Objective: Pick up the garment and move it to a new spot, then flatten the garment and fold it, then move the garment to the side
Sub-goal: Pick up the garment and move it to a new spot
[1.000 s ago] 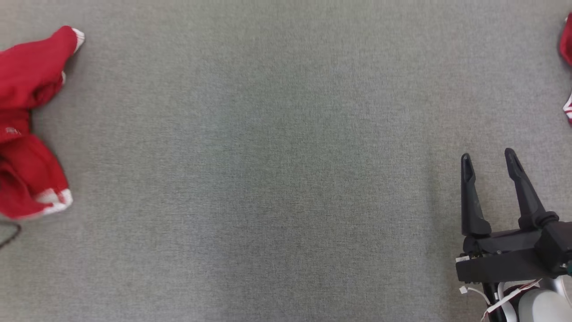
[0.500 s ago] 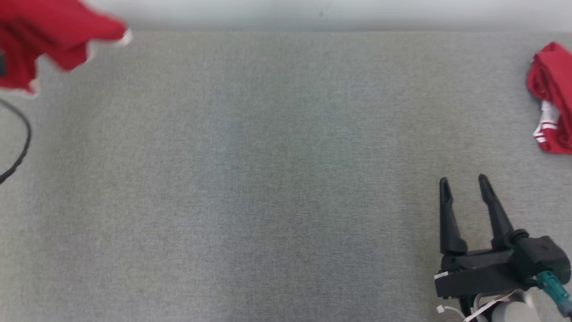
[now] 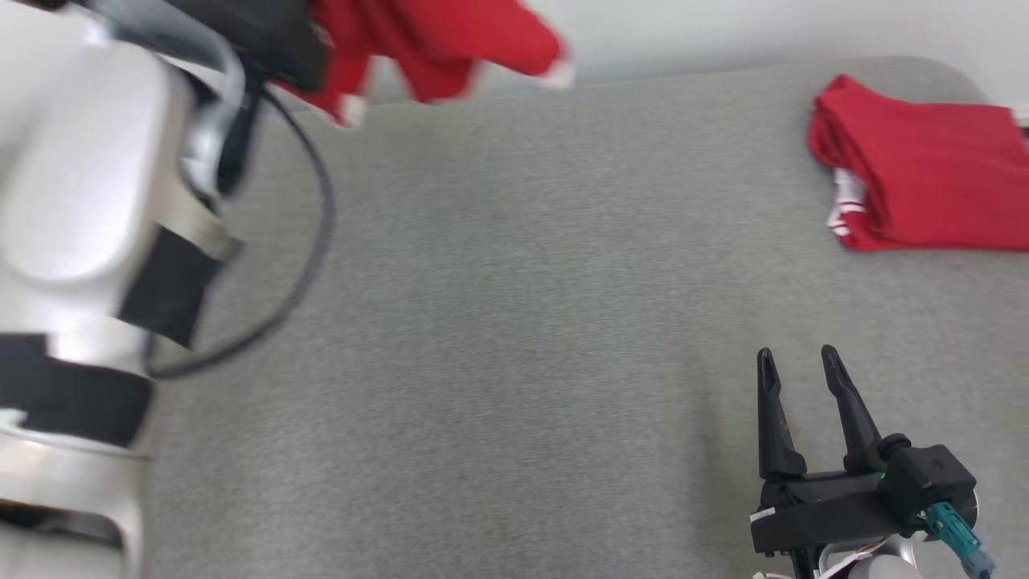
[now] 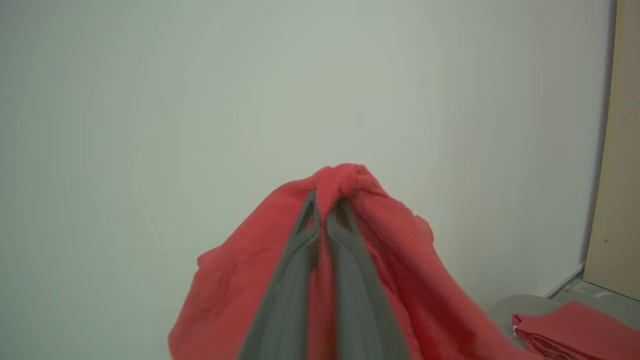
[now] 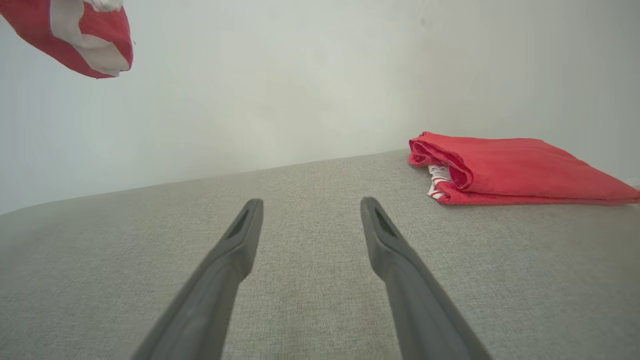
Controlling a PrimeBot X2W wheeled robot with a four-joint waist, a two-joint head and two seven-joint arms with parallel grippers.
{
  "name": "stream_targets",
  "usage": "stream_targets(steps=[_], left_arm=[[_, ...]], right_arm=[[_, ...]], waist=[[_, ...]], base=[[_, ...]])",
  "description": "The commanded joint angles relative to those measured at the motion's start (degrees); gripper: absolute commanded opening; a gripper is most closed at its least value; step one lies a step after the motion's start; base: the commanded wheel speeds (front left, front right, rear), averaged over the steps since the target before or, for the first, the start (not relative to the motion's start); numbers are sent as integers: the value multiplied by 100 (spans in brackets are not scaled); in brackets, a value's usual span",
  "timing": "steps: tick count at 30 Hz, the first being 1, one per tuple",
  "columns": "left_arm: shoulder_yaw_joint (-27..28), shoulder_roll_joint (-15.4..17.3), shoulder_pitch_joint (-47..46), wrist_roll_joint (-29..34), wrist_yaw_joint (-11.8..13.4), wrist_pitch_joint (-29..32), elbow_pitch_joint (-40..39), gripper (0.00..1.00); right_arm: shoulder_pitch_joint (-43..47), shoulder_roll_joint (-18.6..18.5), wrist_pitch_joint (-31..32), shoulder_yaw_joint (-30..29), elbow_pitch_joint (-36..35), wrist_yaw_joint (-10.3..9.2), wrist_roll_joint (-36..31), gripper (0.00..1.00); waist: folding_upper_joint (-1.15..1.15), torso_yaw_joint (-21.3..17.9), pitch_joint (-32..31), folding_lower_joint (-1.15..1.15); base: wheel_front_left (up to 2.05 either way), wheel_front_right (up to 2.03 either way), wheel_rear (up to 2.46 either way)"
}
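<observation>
— Where is the garment?

— The red garment (image 4: pixel 400 260) hangs in the air from the left gripper (image 4: pixel 325 200). The fingers are pinched nearly together on a bunched fold, and cloth drapes down both sides of them in front of a pale wall (image 4: pixel 150 100).

— And from the head?

— It is a blur at the top, above the far edge of the grey surface (image 3: pixel 514 322). The pale left arm (image 3: pixel 80 201) stands at the left, with a dark cable (image 3: pixel 321 209) looping beside it.

— The right gripper?

— The right gripper (image 3: pixel 796 354) is at the lower right, jaws spread wide with nothing between them, low over the surface. It does not touch.

— Anything else?

— A folded garment (image 3: pixel 924 177), also red, lies flat near the far right corner, with white stripes at its near left corner. It is well apart from both grippers.
</observation>
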Motion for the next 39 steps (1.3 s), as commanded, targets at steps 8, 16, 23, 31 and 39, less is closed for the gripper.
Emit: stream_targets(steps=[8, 16, 23, 31, 39], left_arm=[[-325, -627, 1101, -230, 207, -38, -413, 0], [-628, -863, 2254, -336, 291, -135, 3, 0], [-894, -1021, 2909, -540, 121, -159, 859, 0], [-1323, -1175, 2879, -444, -39, -548, 633, 100], [-1122, -858, 2907, -146, 257, -769, -221, 100]], right_arm=[[-8, 39, -97, 53, 162, -16, 174, 100], [-126, 41, -105, 69, 192, -16, 257, 100], [-222, 39, -107, 145, 226, -16, 267, 100], [-8, 38, -108, 55, 219, -16, 207, 100], [201, 39, -99, -137, 187, -16, 91, 100]], waist=[[0, -651, -102, 1], [0, -648, 44, 1], [0, -586, -6, 1], [0, -257, -340, 1], [0, 246, -718, 1]], base=[[0, 0, 0], [0, 0, 0], [0, 0, 0], [0, 0, 0], [0, 0, 0]])
